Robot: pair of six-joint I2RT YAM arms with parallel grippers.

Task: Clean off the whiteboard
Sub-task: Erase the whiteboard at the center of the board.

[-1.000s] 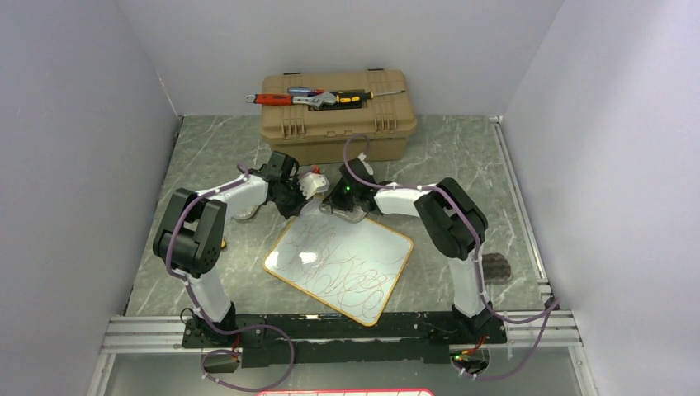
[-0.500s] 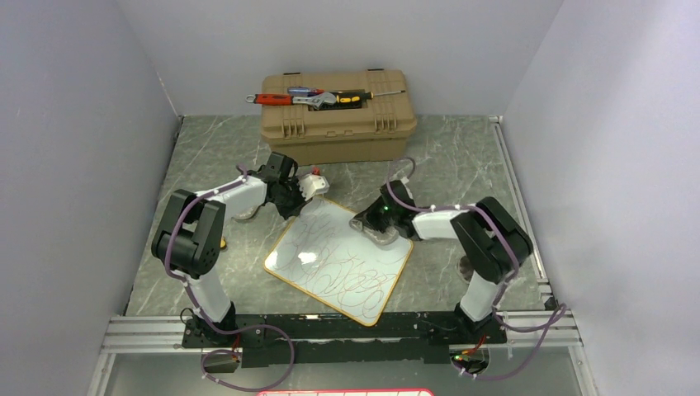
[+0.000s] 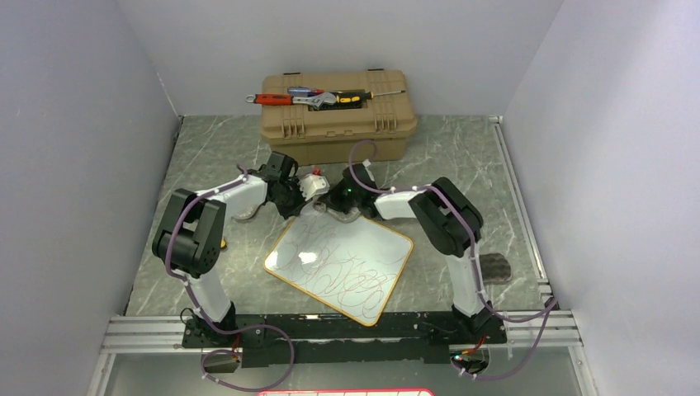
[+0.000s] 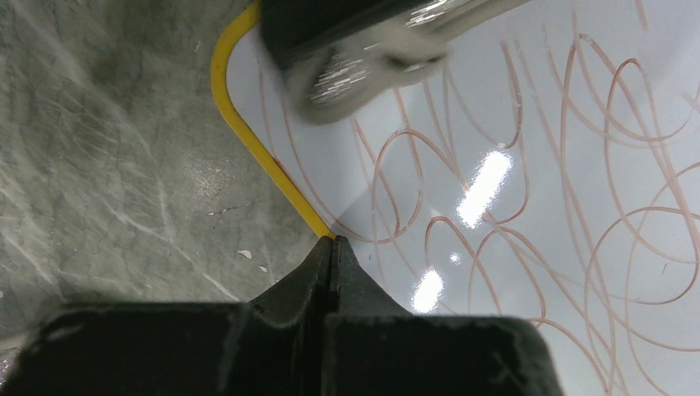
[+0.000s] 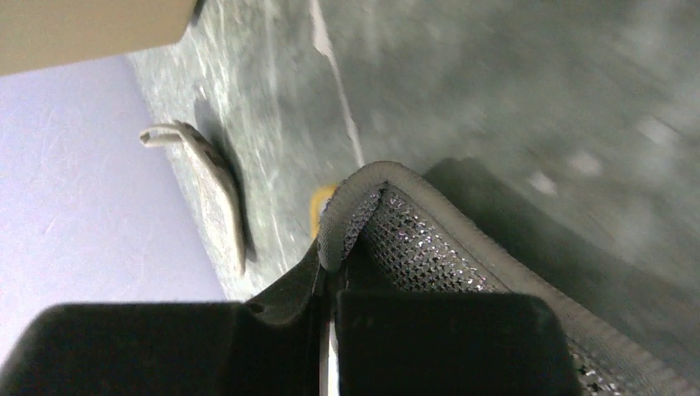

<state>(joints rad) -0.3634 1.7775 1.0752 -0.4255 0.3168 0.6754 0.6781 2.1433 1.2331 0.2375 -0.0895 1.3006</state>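
The whiteboard (image 3: pixel 342 260) lies tilted on the table, white with a yellow rim and dark scribbles over most of it. It also shows in the left wrist view (image 4: pixel 536 165). My left gripper (image 3: pixel 299 200) is shut and empty, its tips (image 4: pixel 333 242) resting at the board's far left rim. My right gripper (image 3: pixel 337 206) is shut on a grey glittery cloth (image 5: pixel 421 239) at the board's far corner. The cloth shows blurred on the board in the left wrist view (image 4: pixel 363 70). A bit of yellow rim (image 5: pixel 318 210) shows beside it.
A tan toolbox (image 3: pixel 334 124) stands at the back with a wrench and screwdrivers (image 3: pixel 309 96) on its lid. A second cloth (image 3: pixel 248 213) lies left of the board under the left arm. A dark cloth (image 3: pixel 495 266) lies at the right.
My right gripper swept the cloth right across the board's far edge, then back left to the far corner. The left gripper and the board have stayed put.
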